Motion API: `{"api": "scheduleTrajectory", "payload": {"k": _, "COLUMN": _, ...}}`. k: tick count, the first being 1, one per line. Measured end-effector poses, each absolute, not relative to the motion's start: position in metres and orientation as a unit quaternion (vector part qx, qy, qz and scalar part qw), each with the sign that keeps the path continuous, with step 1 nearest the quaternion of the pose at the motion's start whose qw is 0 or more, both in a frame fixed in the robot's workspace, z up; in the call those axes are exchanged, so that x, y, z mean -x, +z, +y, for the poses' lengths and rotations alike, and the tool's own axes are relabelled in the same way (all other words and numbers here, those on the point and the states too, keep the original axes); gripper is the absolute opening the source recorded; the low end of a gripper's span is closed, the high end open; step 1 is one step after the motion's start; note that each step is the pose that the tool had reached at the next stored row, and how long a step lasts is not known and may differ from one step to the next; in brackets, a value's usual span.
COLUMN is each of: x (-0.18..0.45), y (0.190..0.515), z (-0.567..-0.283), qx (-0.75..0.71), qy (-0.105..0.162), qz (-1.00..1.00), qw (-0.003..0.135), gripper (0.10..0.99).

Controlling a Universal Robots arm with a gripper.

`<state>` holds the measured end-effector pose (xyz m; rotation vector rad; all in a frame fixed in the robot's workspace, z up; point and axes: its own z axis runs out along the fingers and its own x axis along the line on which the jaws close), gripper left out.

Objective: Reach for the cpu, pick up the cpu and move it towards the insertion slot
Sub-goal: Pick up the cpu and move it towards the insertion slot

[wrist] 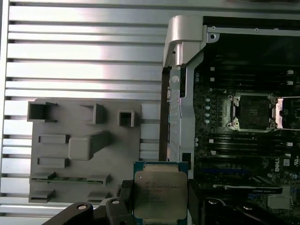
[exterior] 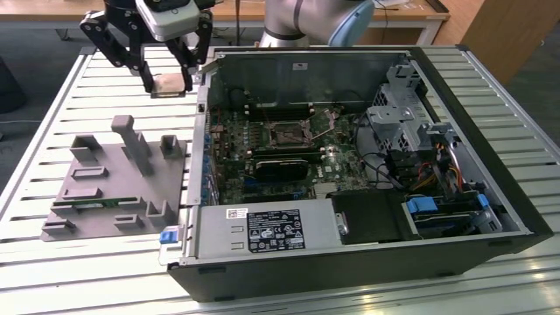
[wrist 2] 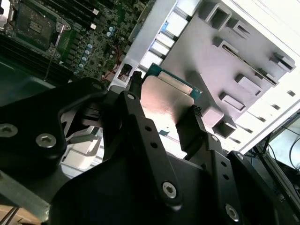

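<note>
The cpu (exterior: pixel 169 84), a small square chip with a silvery top, hangs in the air above the slatted table, just outside the computer case's far corner on the exterior view's left. My gripper (exterior: pixel 167 81) is shut on it, one black finger on each side. In the first wrist view the cpu (wrist: pixel 160 192) shows its metal lid and pale rim between the fingers (wrist: pixel 124 193). The second wrist view shows the cpu (wrist 2: pixel 166 101) clamped in my gripper (wrist 2: pixel 165 96). The insertion slot (exterior: pixel 286 134) lies open on the green board inside the case, with a shiny frame (wrist: pixel 251 111) and wire lever (wrist 2: pixel 35 28).
A grey fixture plate (exterior: pixel 114 190) with posts and pockets lies on the table beside the case, a green memory stick (exterior: pixel 96 202) in one pocket. The open computer case (exterior: pixel 350 262) has a raised metal wall (wrist: pixel 180 84) between the cpu and the board.
</note>
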<state>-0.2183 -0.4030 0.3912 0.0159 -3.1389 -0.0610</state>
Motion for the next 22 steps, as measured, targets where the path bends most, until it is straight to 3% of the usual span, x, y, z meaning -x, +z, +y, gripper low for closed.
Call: {"api": "scheduleTrajectory", "payload": {"k": 22, "x": 0.185, "y": 0.390, "z": -0.399, "qx": -0.004, "qy": -0.020, "qz": -1.000, "qw": -0.002, "gripper": 0.545}}
